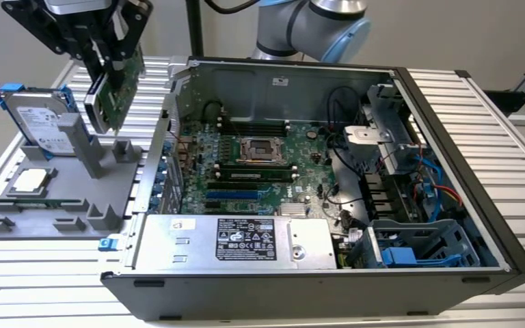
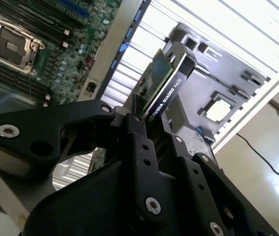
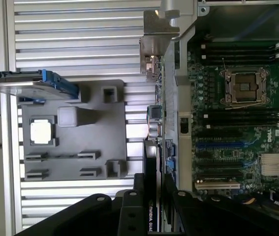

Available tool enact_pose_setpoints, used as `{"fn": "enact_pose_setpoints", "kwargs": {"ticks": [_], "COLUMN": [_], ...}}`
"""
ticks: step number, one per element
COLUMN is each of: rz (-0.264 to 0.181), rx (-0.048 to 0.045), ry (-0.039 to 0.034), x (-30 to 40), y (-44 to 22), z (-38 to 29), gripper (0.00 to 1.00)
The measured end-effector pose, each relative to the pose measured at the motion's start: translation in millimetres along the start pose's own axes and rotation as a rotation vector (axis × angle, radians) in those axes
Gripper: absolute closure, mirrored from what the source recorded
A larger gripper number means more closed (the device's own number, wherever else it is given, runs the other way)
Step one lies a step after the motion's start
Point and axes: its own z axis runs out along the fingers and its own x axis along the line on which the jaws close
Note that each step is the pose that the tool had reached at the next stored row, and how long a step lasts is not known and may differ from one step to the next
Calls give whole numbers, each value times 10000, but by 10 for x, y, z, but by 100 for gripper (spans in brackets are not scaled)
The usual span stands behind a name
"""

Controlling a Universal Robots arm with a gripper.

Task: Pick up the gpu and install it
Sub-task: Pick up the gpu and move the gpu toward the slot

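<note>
My gripper (image 1: 107,63) hangs at the exterior view's upper left, shut on the gpu (image 1: 115,92). The green card with its black shroud is held on edge and slightly tilted, lifted above the grey holder block (image 1: 62,198) and beside the outer wall of the open computer case (image 1: 167,130). In the second wrist view the black fingers (image 2: 135,129) clamp the gpu (image 2: 165,83) from both faces. The first wrist view looks along the card's edge (image 3: 154,123) to its silver bracket (image 3: 155,46). It hangs between the holder block (image 3: 75,132) and the motherboard (image 3: 237,123).
A silver hard drive with blue rails (image 1: 39,119) stands upright in the holder block, and a processor chip (image 1: 30,180) lies flat on it. Inside the case are the motherboard (image 1: 244,171), blue expansion slots (image 1: 235,195), a power supply (image 1: 235,240) and cables (image 1: 390,184).
</note>
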Motion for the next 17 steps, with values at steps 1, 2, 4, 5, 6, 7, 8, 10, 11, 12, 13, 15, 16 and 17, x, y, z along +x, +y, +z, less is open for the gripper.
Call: {"fn": "enact_pose_setpoints", "kwargs": {"ticks": [1, 2, 4, 5, 6, 7, 8, 10, 11, 12, 13, 15, 16, 17], "rz": [-1, -2, -4, -6, -7, -9, -10, -13, -15, -16, -18, -22, -24, -26], "rx": [0, 0, 0, 0, 0, 0, 0, 0, -1, 0, 0, 0, 0, 0], "ry": [0, 0, 0, 0, 0, 1, 0, 1, 0, 1, 1, 1, 1, 1], "x": [-12, -24, -46, -57, -70, -81, -92, -115, -126, -137, -149, -173, -185, -193], "y": [1, 1, 2, 3, 3, 4, 4, 5, 6, 6, 7, 8, 8, 9], "z": [0, 0, 0, 0, 0, 0, 1, 0, 1, 1, 1, 1, 1, 1], "gripper": [100, 100, 100, 100, 100, 100, 100, 100, 100, 100, 100, 100, 100, 100]}}
